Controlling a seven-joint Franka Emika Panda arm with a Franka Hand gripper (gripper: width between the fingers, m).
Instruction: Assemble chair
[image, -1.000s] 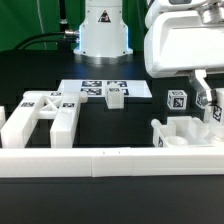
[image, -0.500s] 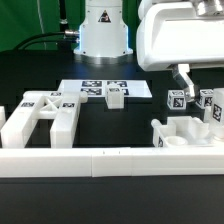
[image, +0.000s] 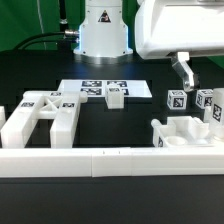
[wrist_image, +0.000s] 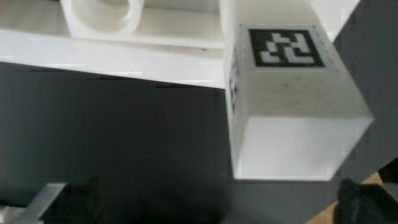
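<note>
My gripper (image: 190, 72) hangs open at the exterior view's right, just above a row of small white tagged chair cubes (image: 178, 100). Nothing sits between its fingers. In the wrist view a white tagged block (wrist_image: 290, 100) stands upright beyond the gripper (wrist_image: 205, 205), whose dark fingertips (wrist_image: 365, 196) flank empty dark table. A slotted white chair piece (image: 186, 136) lies in front of the cubes. Another chunky chair panel (image: 40, 118) rests at the exterior view's left.
The marker board (image: 92, 88) lies mid-table with a small white tagged cube (image: 115, 97) just in front of it. A long low white rail (image: 110, 161) runs along the front. The robot's base (image: 103, 30) stands behind.
The gripper has opened wide, let go of a tagged block at the right, and risen up and slightly left, away from the cubes.
</note>
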